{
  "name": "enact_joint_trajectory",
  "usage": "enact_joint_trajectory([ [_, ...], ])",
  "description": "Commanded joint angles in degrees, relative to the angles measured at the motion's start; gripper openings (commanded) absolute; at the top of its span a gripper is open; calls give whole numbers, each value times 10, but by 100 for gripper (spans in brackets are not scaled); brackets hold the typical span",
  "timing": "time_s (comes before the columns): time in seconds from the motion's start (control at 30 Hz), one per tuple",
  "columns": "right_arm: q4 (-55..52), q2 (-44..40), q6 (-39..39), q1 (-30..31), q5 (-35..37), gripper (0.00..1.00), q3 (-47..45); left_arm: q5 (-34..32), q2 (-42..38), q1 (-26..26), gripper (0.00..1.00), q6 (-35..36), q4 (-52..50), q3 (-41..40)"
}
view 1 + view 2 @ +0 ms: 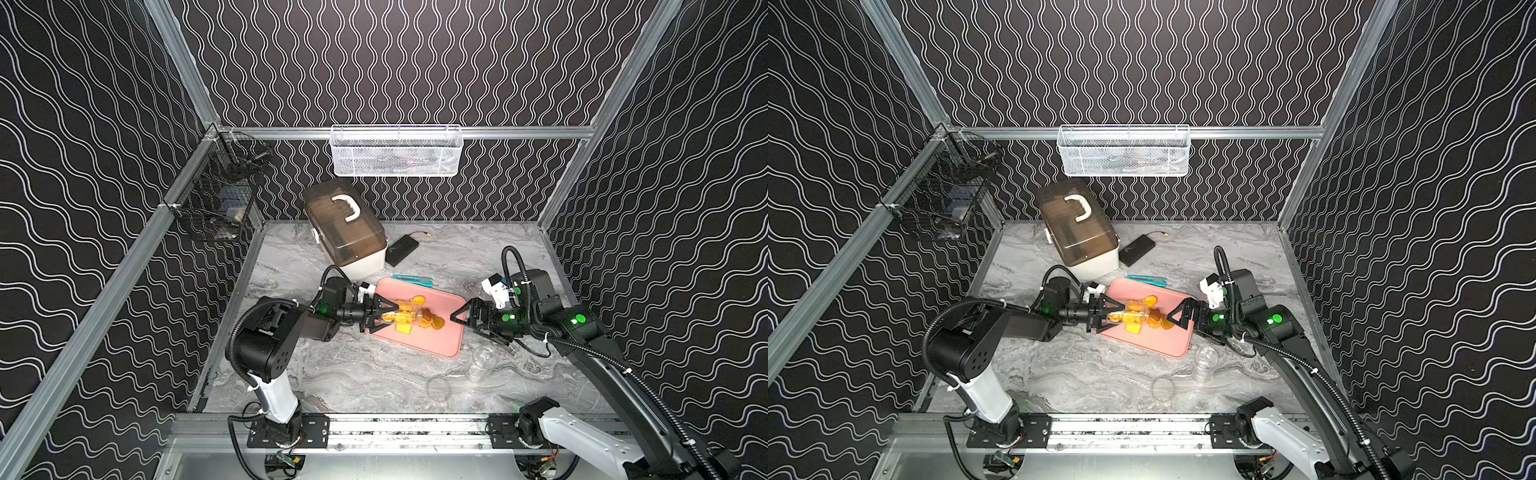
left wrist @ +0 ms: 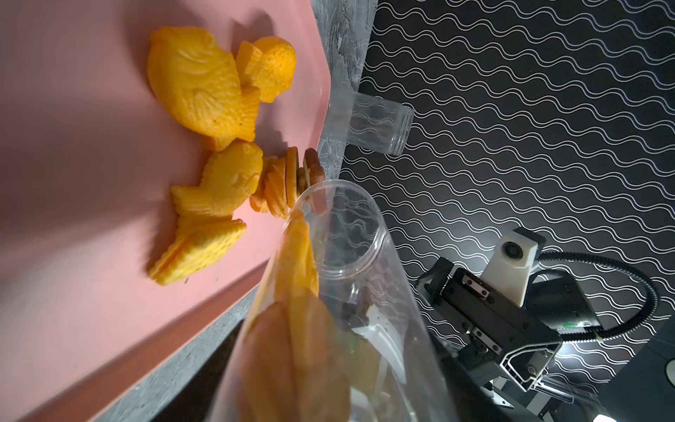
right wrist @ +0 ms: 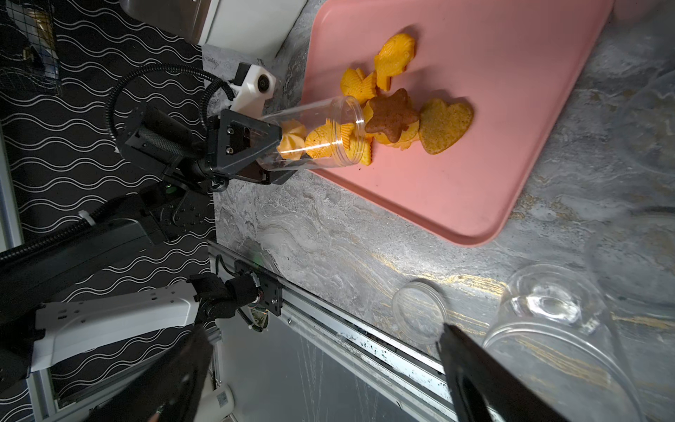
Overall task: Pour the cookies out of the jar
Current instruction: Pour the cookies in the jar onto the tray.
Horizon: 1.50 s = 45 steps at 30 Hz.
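Left gripper (image 1: 390,316) clamps the jar (image 3: 321,135) near its base, holding it tipped on its side over the tray (image 1: 440,345), mouth away from the fingers. Cookies (image 3: 443,126) lie heaped on the tray just past the mouth, with a few more inside. Right gripper (image 1: 457,321) hangs wide and empty beside the tray.

- In the left wrist view the jar (image 2: 350,263) ran out past the picture's edge, and the cookies (image 2: 292,347) inside it were a blur.
- In both top views the cookies' shapes were too small to tell.
- The right gripper (image 3: 321,329) showed only as two dark, blurred fingers (image 3: 475,376), cut off by the edge.
- The empty clear jar (image 3: 555,329) was cut off too.
- What lay in the white mesh basket (image 1: 397,151) and the black wire basket (image 1: 216,199) could not be made out.
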Motion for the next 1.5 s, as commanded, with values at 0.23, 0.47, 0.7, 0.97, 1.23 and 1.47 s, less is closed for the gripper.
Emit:
enact_joint_trajectory([
  [0.23,17,1,8,0,-16,100,-7,-5,-48,2,55,168,-231,56],
  [0.47,10,-2,6,0,-14,100,-4,-12,-40,5,54,182,-257,78],
  [0.7,13,-5,8,-1,-15,100,-10,-28,-49,11,55,256,-359,117],
  [0.97,19,-1,11,0,-20,100,-10,-42,-60,19,54,299,-419,132],
  [1.23,16,-4,10,0,-18,100,-9,-31,-56,27,54,273,-384,122],
  [1.47,17,1,10,-1,-20,100,-7,-23,-65,43,54,279,-392,119],
])
